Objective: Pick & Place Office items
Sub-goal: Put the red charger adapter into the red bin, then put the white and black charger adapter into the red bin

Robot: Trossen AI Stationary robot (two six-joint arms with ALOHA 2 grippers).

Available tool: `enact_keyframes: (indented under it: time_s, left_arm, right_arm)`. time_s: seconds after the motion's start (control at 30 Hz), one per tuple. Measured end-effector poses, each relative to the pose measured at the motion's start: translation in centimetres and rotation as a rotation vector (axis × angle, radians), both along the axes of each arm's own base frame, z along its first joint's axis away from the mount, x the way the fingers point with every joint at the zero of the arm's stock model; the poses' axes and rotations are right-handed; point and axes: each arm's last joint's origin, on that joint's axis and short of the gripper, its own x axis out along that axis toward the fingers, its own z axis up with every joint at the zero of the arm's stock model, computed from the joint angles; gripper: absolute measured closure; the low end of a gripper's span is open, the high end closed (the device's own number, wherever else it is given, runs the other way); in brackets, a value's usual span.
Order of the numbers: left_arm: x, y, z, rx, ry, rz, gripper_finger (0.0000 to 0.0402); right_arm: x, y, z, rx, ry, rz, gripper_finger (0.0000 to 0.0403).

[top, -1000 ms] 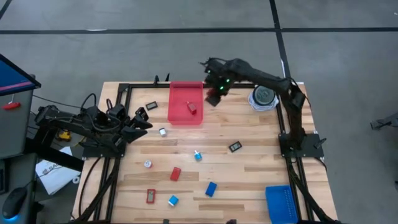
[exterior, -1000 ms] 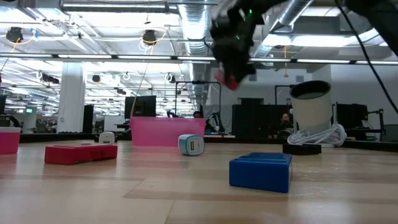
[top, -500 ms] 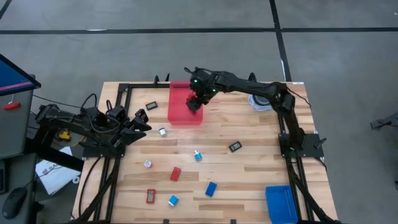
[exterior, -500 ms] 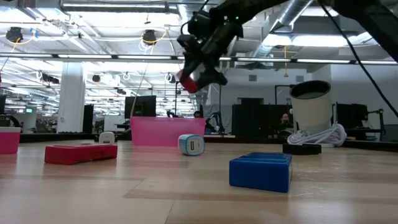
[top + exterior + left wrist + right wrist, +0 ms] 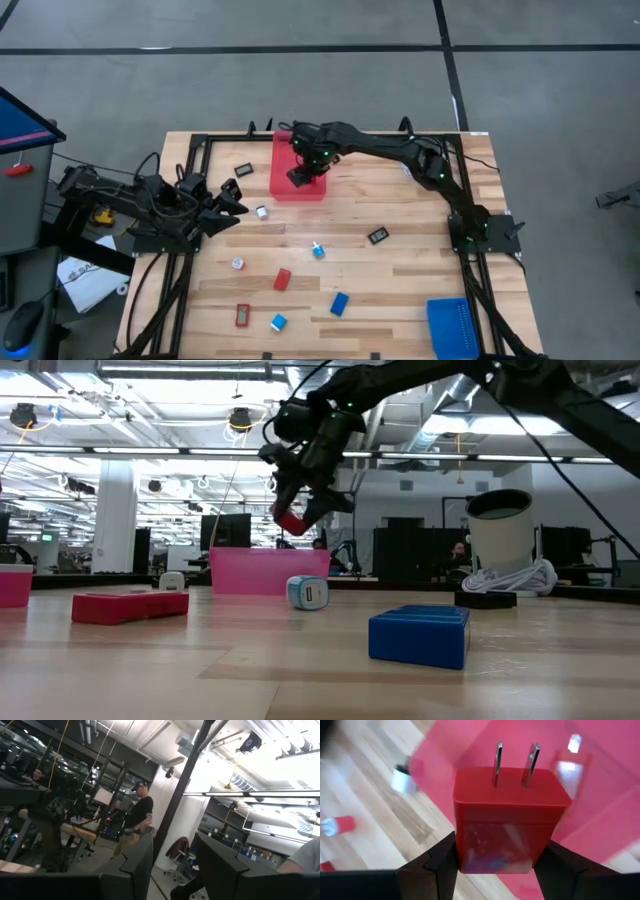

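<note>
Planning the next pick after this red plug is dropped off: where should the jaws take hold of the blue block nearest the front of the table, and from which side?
Take the blue block across its two long side faces, coming straight down from above. It lies flat on the table, box-shaped and turned at an angle, so the wrist likely needs rotating to match. Nothing touches it; the small blue-white cube sits apart. The right gripper is holding the red plug over the red tray.

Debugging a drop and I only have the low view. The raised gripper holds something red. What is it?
Observer: A red plastic plug block with two metal prongs, clamped between the right gripper's fingers.
Operator: Is it above the tray?
Observer: Yes. Seen from overhead, it hangs over the flat red rectangular tray.
Operator: Is the left arm in the way?
Observer: No. The left gripper waits open at the table's left side, apart from the tray.
</note>
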Motion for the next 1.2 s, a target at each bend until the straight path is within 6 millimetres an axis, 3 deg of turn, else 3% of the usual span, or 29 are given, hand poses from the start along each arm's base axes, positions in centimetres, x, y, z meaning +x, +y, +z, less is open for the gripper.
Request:
enact_keyframes:
  time_s: [0.17, 0.8, 1.03, 1.2]
  left_arm:
    - [-0.01, 0.0, 0.02, -0.002, -0.002, 0.0, 0.0259]
    - [-0.01, -0.03, 0.02, 0.008, -0.004, -0.006, 0.0259]
    - [-0.02, -0.07, 0.02, 0.014, -0.005, -0.02, 0.0259]
    - [-0.02, -0.08, 0.0, 0.015, -0.004, -0.022, 0.0259]
  right_arm:
    - [0.18, 0.12, -1.13, -0.073, 0.141, 0.009, 0.0202]
    - [0.68, 0.38, -0.59, -0.093, 0.097, 0.033, 0.0202]
    - [0.3, 0.28, -0.7, -0.14, 0.154, -0.001, 0.0144]
    - [0.31, 0.35, -0.7, -0.141, 0.155, 0.005, 0.0172]
